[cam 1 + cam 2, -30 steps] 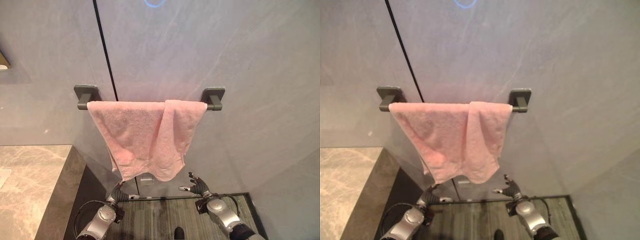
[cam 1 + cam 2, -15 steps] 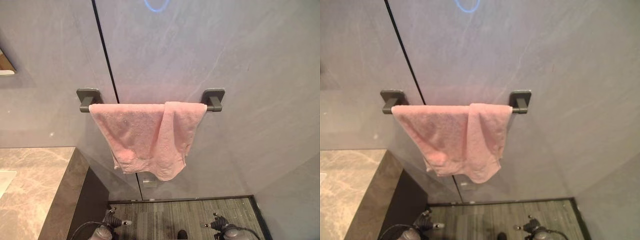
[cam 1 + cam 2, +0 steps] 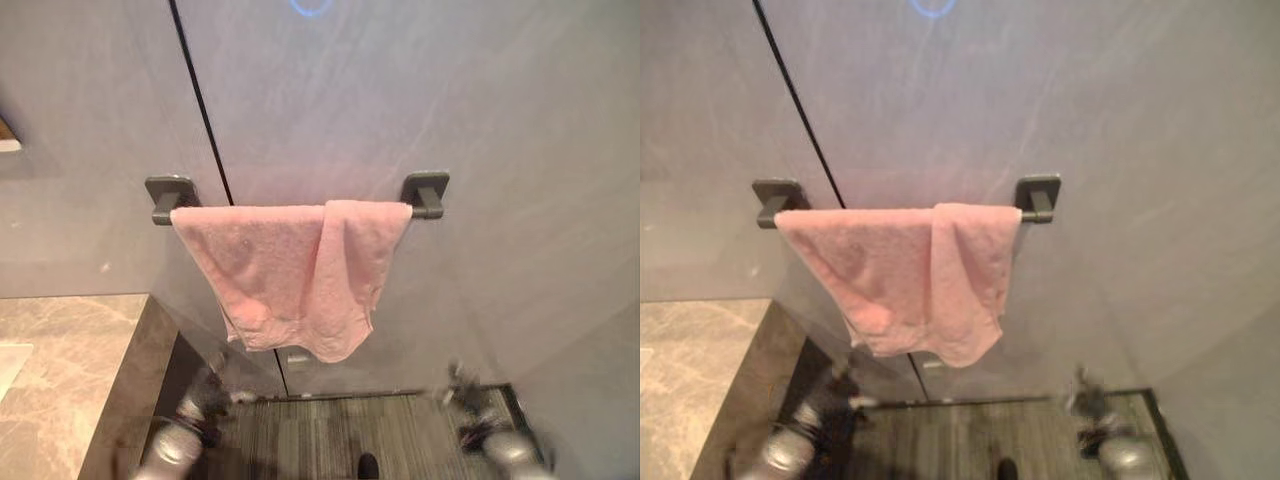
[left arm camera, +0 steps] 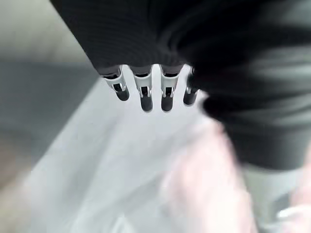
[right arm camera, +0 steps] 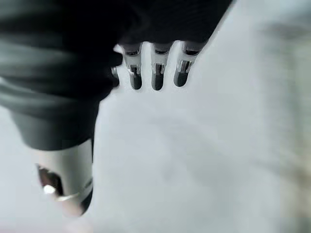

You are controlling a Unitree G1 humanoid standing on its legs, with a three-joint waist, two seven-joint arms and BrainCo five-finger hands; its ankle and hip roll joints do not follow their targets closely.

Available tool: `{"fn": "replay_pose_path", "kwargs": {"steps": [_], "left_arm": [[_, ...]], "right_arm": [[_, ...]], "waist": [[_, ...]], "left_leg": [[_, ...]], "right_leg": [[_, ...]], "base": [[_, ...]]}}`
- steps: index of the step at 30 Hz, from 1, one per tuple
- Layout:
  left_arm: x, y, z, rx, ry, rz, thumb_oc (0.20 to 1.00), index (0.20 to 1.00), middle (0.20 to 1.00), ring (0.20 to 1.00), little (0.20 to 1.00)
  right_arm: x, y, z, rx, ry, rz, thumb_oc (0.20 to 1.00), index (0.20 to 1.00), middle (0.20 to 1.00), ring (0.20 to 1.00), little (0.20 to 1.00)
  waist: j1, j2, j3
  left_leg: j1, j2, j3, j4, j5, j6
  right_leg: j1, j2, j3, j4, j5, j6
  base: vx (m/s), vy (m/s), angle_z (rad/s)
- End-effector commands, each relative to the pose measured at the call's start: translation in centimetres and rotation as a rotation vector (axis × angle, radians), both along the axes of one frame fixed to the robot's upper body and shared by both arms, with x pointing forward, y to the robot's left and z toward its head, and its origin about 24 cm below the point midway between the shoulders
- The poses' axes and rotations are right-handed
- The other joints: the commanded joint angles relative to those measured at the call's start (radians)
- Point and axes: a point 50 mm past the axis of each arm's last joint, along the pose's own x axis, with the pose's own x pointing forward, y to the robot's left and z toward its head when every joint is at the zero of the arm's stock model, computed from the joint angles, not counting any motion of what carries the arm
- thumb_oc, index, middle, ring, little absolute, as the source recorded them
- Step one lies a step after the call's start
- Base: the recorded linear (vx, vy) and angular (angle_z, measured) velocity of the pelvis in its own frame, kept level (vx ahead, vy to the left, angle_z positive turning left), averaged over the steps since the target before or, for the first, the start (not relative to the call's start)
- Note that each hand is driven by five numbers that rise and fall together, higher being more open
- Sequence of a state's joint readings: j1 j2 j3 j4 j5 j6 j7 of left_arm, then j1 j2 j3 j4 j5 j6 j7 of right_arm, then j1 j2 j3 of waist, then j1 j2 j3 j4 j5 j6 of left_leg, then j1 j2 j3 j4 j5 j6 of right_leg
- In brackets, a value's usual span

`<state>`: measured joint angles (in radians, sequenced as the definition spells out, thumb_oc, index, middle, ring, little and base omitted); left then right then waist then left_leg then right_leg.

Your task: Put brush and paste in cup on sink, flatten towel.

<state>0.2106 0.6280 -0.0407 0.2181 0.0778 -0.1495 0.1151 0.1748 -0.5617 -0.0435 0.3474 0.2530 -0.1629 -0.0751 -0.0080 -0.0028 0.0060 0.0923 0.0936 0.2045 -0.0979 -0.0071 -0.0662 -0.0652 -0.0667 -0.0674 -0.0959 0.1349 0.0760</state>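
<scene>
A pink towel [image 3: 290,270] hangs on a dark wall bar [image 3: 425,192]. It is bunched: its right part is folded over the rest, and the lower edge hangs uneven. My left hand [image 3: 203,388] is low, below the towel's left side and apart from it. My right hand [image 3: 465,385] is low at the right, below the bar's right mount. Both are blurred in the eye views. In the left wrist view the fingers [image 4: 145,94] are straight and hold nothing, with the towel [image 4: 204,194] a pink blur past them. The right hand's fingers [image 5: 156,75] are straight before the grey wall.
A marble counter [image 3: 60,380] with a dark side panel stands at the lower left. The grey wall has a black vertical seam [image 3: 200,100] and a small outlet [image 3: 297,360] under the towel. Striped grey flooring [image 3: 340,430] lies below.
Both hands had dropped to the bottom edge half a second ago; now they are higher again and spread farther apart. The towel hangs as before.
</scene>
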Motion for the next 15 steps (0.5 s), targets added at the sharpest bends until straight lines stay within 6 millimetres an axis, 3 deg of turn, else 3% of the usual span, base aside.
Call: {"fn": "replay_pose_path", "kwargs": {"steps": [1, 4, 6, 7, 8, 9, 10, 11, 13, 14, 15], "left_arm": [[0.2, 1.7, 3.4, 0.140, -0.153, -0.026, 1.000, 1.000, 1.000, 1.000, 1.000], [-1.9, 4.8, 8.6, 0.374, -0.341, 0.113, 1.000, 1.000, 1.000, 1.000, 1.000], [-2.1, 4.8, 8.6, 0.375, -0.341, 0.115, 1.000, 1.000, 1.000, 1.000, 1.000], [-2.7, 5.4, 10.6, 0.476, -0.431, 0.170, 1.000, 1.000, 1.000, 1.000, 1.000], [-2.7, 5.4, 10.6, 0.476, -0.431, 0.170, 1.000, 1.000, 1.000, 1.000, 1.000], [-2.5, 5.0, 14.1, 0.673, -0.599, 0.172, 1.000, 1.000, 1.000, 1.000, 1.000], [-2.5, 5.0, 14.1, 0.681, -0.603, 0.176, 1.000, 1.000, 1.000, 1.000, 1.000], [-2.0, 4.3, 16.0, 0.773, -0.700, 0.150, 1.000, 1.000, 1.000, 1.000, 1.000], [-2.0, 4.3, 16.0, 0.780, -0.703, 0.154, 1.000, 1.000, 1.000, 1.000, 1.000], [-1.6, 3.0, 17.7, 0.843, -0.795, 0.090, 1.000, 1.000, 1.000, 1.000, 1.000], [-1.4, 2.4, 18.2, 0.859, -0.826, 0.058, 1.000, 1.000, 1.000, 1.000, 1.000]], "right_arm": [[0.4, -0.7, 2.9, -0.062, -0.170, -0.014, 1.000, 1.000, 1.000, 1.000, 1.000], [-1.1, -3.5, 8.8, -0.302, -0.390, -0.164, 1.000, 1.000, 1.000, 1.000, 1.000], [-1.1, -3.4, 8.8, -0.306, -0.389, -0.163, 1.000, 1.000, 1.000, 1.000, 1.000], [-1.1, -3.1, 12.4, -0.487, -0.516, -0.174, 1.000, 1.000, 1.000, 1.000, 1.000], [-1.1, -3.1, 12.4, -0.487, -0.516, -0.174, 1.000, 1.000, 1.000, 1.000, 1.000], [-0.4, -1.1, 16.1, -0.628, -0.695, -0.117, 1.000, 1.000, 1.000, 1.000, 1.000], [-0.4, -1.0, 16.1, -0.629, -0.697, -0.117, 1.000, 1.000, 1.000, 1.000, 1.000], [0.2, 0.9, 17.8, -0.701, -0.783, -0.031, 1.000, 1.000, 1.000, 1.000, 1.000], [0.3, 1.0, 17.8, -0.705, -0.785, -0.032, 1.000, 1.000, 1.000, 1.000, 1.000], [0.8, 3.2, 19.6, -0.794, -0.870, 0.075, 1.000, 1.000, 1.000, 1.000, 1.000], [1.1, 3.9, 20.0, -0.805, -0.897, 0.109, 1.000, 1.000, 1.000, 1.000, 1.000]], "waist": [[-0.008, -0.029, 0.011], [-0.007, -0.032, 0.004], [-0.008, -0.032, 0.004], [-0.006, -0.031, 0.002], [-0.006, -0.031, 0.002], [-0.002, -0.032, -0.004], [-0.003, -0.034, -0.002], [0.002, -0.035, -0.005], [0.001, -0.036, -0.002], [0.007, -0.037, -0.005], [0.010, -0.038, -0.009]], "left_leg": [[-0.049, 0.014, -0.025, 0.011, 0.026, -0.022], [-0.045, 0.015, -0.022, 0.011, 0.014, -0.018], [-0.045, 0.015, -0.021, 0.011, 0.013, -0.018], [-0.043, 0.017, -0.020, 0.011, 0.010, -0.016], [-0.043, 0.017, -0.020, 0.011, 0.010, -0.016], [-0.041, 0.018, -0.018, 0.011, 0.006, -0.017], [-0.041, 0.018, -0.017, 0.011, 0.005, -0.017], [-0.040, 0.019, -0.016, 0.011, 0.005, -0.018], [-0.039, 0.019, -0.015, 0.011, 0.005, -0.018], [-0.038, 0.018, -0.011, 0.011, 0.009, -0.018], [-0.037, 0.018, -0.013, 0.011, 0.006, -0.019]], "right_leg": [[0.085, -0.104, -0.017, 0.009, -0.040, 0.095], [0.086, -0.105, -0.016, 0.009, -0.043, 0.097], [0.086, -0.105, -0.015, 0.009, -0.042, 0.097], [0.085, -0.104, -0.014, 0.009, -0.043, 0.097], [0.085, -0.104, -0.014, 0.009, -0.043, 0.097], [0.083, -0.104, -0.009, 0.009, -0.043, 0.101], [0.083, -0.104, -0.008, 0.009, -0.043, 0.101], [0.082, -0.105, -0.007, 0.009, -0.041, 0.103], [0.081, -0.105, -0.005, 0.009, -0.040, 0.103], [0.082, -0.104, -0.004, 0.009, -0.036, 0.103], [0.082, -0.104, -0.002, 0.009, -0.038, 0.104]], "base": [[0.00, 0.000, 0.00], [0.03, 0.000, -0.04], [0.01, -0.001, -0.06], [0.01, -0.002, -0.07], [0.00, 0.003, -0.08], [-0.01, 0.005, -0.05], [-0.02, 0.007, -0.07], [-0.01, 0.002, -0.04], [-0.01, 0.001, -0.03], [0.00, 0.000, 0.00], [0.00, 0.000, 0.00]]}}
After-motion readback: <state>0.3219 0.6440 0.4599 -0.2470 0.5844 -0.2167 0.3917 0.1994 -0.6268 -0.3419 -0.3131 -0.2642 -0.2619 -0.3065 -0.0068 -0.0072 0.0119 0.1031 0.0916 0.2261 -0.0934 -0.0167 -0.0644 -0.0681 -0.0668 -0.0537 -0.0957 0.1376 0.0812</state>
